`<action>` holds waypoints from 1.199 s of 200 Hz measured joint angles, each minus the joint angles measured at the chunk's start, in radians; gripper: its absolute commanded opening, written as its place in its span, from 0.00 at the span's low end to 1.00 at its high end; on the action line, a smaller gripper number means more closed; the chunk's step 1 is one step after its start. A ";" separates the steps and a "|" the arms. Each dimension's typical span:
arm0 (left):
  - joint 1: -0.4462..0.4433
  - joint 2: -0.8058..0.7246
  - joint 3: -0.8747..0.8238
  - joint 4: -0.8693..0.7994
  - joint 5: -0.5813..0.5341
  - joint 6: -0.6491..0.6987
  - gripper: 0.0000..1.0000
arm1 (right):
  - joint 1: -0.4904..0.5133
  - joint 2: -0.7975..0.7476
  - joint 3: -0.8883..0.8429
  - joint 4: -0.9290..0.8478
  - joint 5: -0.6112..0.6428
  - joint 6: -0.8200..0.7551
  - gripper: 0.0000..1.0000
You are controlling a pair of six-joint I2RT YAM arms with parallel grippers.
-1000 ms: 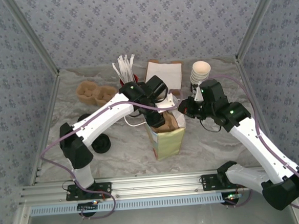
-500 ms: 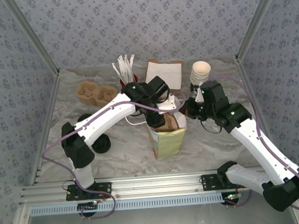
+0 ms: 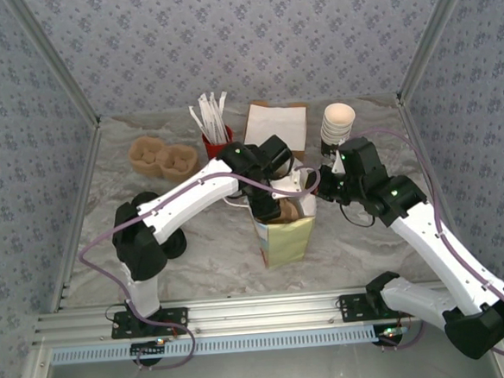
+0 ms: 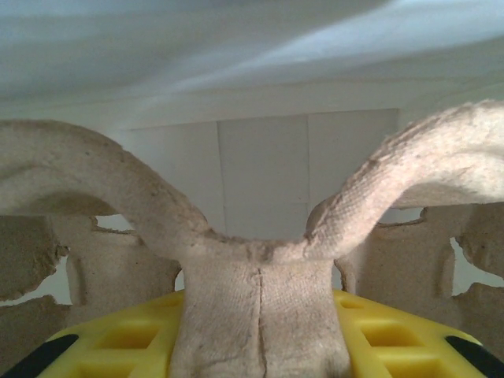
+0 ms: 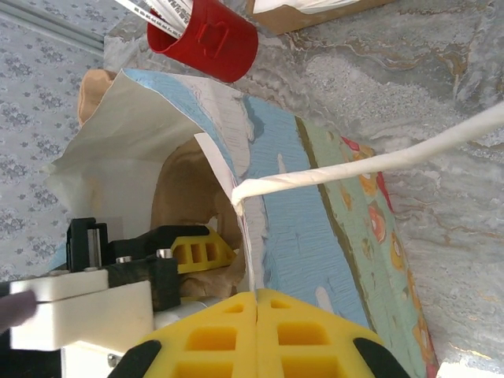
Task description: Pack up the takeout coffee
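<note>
The takeout coffee, seemingly a dark cup under a round black plastic lid (image 3: pixel 174 243), stands on the marbled table (image 3: pixel 214 263) at nine o'clock from the white-and-yellow paper bag (image 3: pixel 286 238), half hidden by the left arm's elbow. Inside the bag, the left gripper (image 4: pixel 260 346) is clamped on a brown moulded-pulp cup carrier (image 4: pixel 260 268). At the bag's three o'clock, the right gripper (image 5: pixel 256 315) has its jaws together, pinching the bag's rim.

A pulp carrier (image 4: pixel 260 252) sits at the left gripper (image 4: pixel 260 346), inside the open paper bag (image 5: pixel 315 236); a red holder (image 5: pixel 206 35) stands beyond the left arm.
</note>
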 measured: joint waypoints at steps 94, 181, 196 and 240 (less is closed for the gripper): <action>-0.006 0.031 0.001 0.000 -0.005 0.015 0.41 | 0.000 -0.008 0.019 -0.018 0.013 -0.012 0.08; -0.039 0.084 0.034 -0.022 -0.026 0.017 0.41 | -0.002 -0.023 0.019 -0.035 0.034 -0.014 0.08; -0.039 0.088 0.036 -0.023 -0.026 0.017 0.41 | -0.002 -0.023 0.019 -0.035 0.037 -0.014 0.08; -0.039 0.105 0.039 -0.022 -0.025 0.017 0.42 | -0.002 -0.031 0.018 -0.043 0.042 -0.014 0.07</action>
